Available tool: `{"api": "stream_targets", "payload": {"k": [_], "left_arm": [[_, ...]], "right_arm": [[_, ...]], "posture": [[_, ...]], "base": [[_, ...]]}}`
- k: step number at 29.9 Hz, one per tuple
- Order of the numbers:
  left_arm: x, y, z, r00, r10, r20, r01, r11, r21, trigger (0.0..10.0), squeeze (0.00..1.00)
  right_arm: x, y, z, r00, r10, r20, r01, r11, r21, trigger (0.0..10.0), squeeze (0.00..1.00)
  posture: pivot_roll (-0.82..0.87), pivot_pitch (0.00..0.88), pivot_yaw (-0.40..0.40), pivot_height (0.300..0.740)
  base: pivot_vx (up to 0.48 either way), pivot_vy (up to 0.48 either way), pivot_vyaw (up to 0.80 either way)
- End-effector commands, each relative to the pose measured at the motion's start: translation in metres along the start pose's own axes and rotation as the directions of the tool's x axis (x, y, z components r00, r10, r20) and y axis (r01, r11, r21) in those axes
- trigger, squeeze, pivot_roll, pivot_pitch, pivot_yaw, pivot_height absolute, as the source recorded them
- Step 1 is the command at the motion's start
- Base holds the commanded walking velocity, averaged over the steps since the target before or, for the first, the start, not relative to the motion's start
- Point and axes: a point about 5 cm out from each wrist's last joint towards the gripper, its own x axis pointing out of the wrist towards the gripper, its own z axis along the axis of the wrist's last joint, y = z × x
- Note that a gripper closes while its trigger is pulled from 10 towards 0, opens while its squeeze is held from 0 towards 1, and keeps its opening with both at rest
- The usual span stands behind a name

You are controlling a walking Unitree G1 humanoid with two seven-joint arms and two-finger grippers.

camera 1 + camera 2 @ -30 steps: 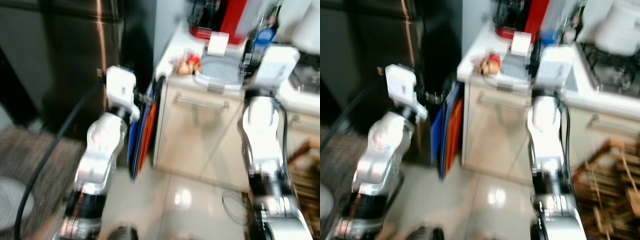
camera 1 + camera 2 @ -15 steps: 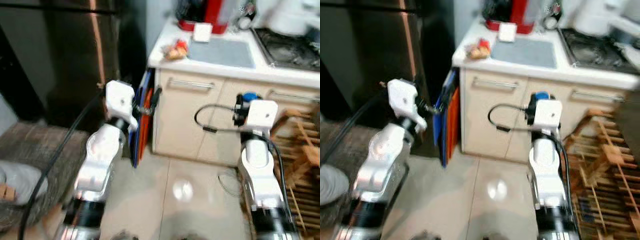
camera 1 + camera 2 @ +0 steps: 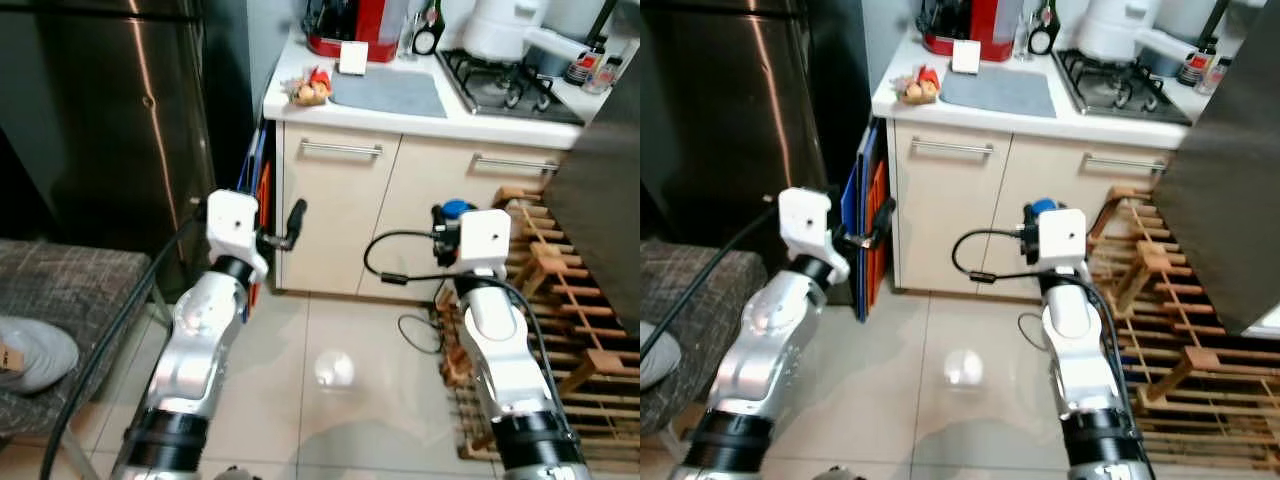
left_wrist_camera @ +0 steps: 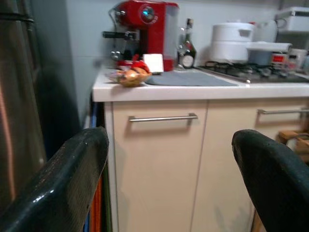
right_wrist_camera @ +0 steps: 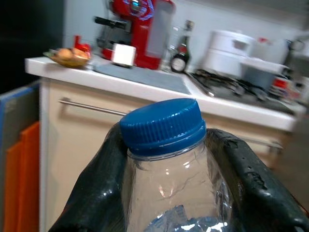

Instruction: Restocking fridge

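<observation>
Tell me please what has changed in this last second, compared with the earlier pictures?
The head camera drew back from the counter, so the whole picture shifted and sharpened. The right gripper, raised near the countertop a second ago, has come down before the cabinet, still shut on the bottle. The left gripper stays open and empty near the fridge.

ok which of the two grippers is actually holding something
The right gripper: its fingers clamp a clear bottle with a blue cap. The left gripper is open, holding nothing.
</observation>
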Motion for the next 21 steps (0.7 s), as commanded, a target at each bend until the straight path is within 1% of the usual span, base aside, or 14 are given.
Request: {"api": "stream_targets", "payload": {"k": [1,3,4,7,10,11,12,16,18,21], "left_arm": [[0.004,-0.009,0.008,0.999,-0.040,0.025,0.039,0.999,0.008,10.0,0.00],[0.004,-0.009,0.009,0.998,-0.061,0.028,0.061,0.998,0.010,10.0,0.00],[0.005,-0.010,0.010,0.997,-0.075,0.033,0.075,0.997,-0.002,10.0,0.00],[0.007,-0.010,0.013,0.993,-0.105,0.043,0.106,0.994,-0.016,10.0,0.00],[0.008,-0.014,0.012,0.991,-0.125,0.048,0.126,0.992,-0.017,10.0,0.00],[0.009,-0.019,0.016,0.986,-0.153,0.068,0.154,0.988,-0.015,10.0,0.00],[0.009,-0.021,0.017,0.984,-0.160,0.074,0.162,0.987,-0.014,10.0,0.00],[0.009,-0.025,0.012,0.983,-0.169,0.066,0.171,0.985,-0.025,10.0,0.00],[0.011,-0.028,0.012,0.982,-0.174,0.071,0.179,0.982,-0.063,10.0,0.00],[0.014,-0.029,0.013,0.980,-0.181,0.081,0.187,0.980,-0.069,10.0,0.00]], "right_arm": [[0.001,-0.005,0.002,1.000,-0.016,0.014,0.016,1.000,-0.004,0.0,0.00],[0.001,-0.004,0.002,1.000,-0.017,0.017,0.017,1.000,0.002,0.0,0.00],[0.001,-0.003,0.002,1.000,-0.016,0.023,0.016,1.000,0.007,0.0,0.00],[0.002,-0.002,0.004,0.999,-0.002,0.046,0.002,1.000,-0.004,0.0,0.00],[0.000,-0.005,0.002,0.999,-0.010,0.043,0.010,1.000,0.001,0.0,0.00],[-0.001,-0.008,0.002,0.999,-0.014,0.042,0.014,1.000,0.006,0.0,0.00],[-0.001,-0.008,0.002,0.999,-0.015,0.042,0.014,1.000,0.007,0.0,0.00],[-0.001,-0.007,0.003,0.999,-0.011,0.049,0.010,1.000,0.008,0.0,0.00],[0.000,-0.006,0.005,0.998,-0.005,0.057,0.005,1.000,0.011,0.0,0.00],[0.002,-0.006,0.007,0.997,0.007,0.079,-0.006,1.000,-0.002,0.0,0.00]], "posture": [[-0.05,0.000,-0.034,0.740],[-0.05,0.000,-0.025,0.740],[-0.06,0.000,-0.021,0.740],[-0.07,0.000,-0.014,0.740],[-0.07,0.000,-0.018,0.740],[-0.08,0.000,-0.022,0.740],[-0.08,0.000,-0.022,0.740],[-0.09,0.000,-0.039,0.740],[-0.09,0.000,-0.043,0.740],[-0.09,0.000,-0.043,0.740]], "base": [[0.000,0.000,-0.69],[0.000,0.000,-0.69],[0.000,0.000,-0.69],[0.000,-0.480,-0.69],[0.000,-0.480,-0.69],[0.000,-0.480,-0.69],[0.000,-0.480,-0.69],[0.000,-0.480,-0.69],[0.000,-0.129,-0.69],[0.000,0.000,-0.69]]}}
